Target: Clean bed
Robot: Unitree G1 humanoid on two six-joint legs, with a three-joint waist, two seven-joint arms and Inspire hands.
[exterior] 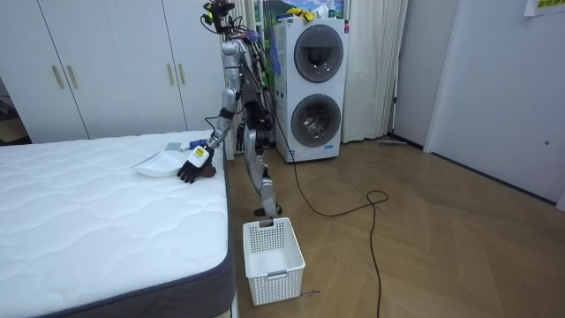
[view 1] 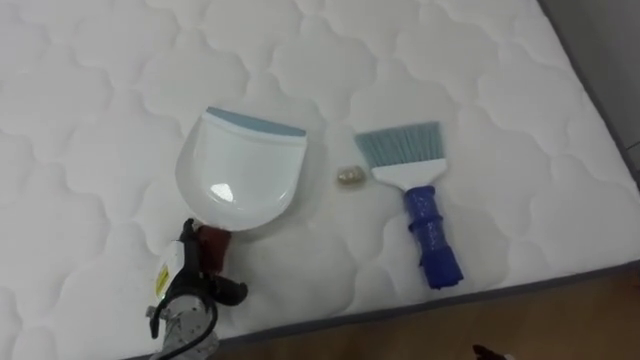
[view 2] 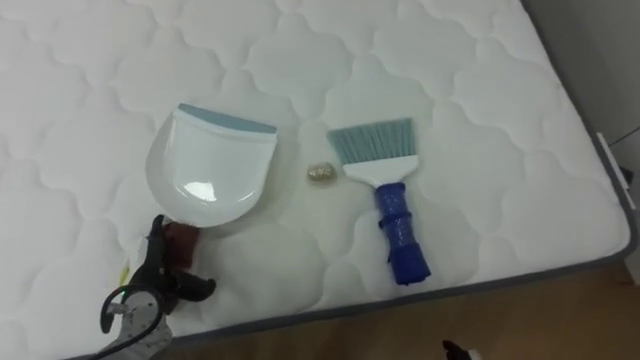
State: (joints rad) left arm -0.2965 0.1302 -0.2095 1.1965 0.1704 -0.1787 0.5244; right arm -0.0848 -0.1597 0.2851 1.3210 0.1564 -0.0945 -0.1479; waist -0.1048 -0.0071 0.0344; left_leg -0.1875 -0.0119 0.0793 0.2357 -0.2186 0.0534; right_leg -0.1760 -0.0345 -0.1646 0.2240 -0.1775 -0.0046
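Bed (view 1: 100, 100): its white quilted mattress takes up nearly the whole eye view, with a dark edge and a strip of wooden floor along the bottom right.

At centre left lies a white dustpan (view 1: 243, 172), its blue-grey lip turned toward the top of the frame and its reddish handle toward the bottom. The left hand (view 1: 200, 282) comes up from the lower left, its dark fingers spread open on either side of that handle.

At centre right lies a brush (view 1: 418, 195), pale blue bristles upward and blue handle downward, with no hand on it. Between the two sits a small pale scrap (view 1: 347, 177), just beside the bristles' left corner and a little apart from the dustpan. It lies off the pan's side wall, not in front of the lip.

In the room view the robot stands at the bed's far edge at upper centre, left arm stretched down onto the mattress. A white basket (exterior: 272, 258) stands on the floor at lower centre, by the bed's near corner. Stacked laundry machines (exterior: 313, 84) stand behind the robot, and white wardrobes (exterior: 106, 62) fill the upper left.
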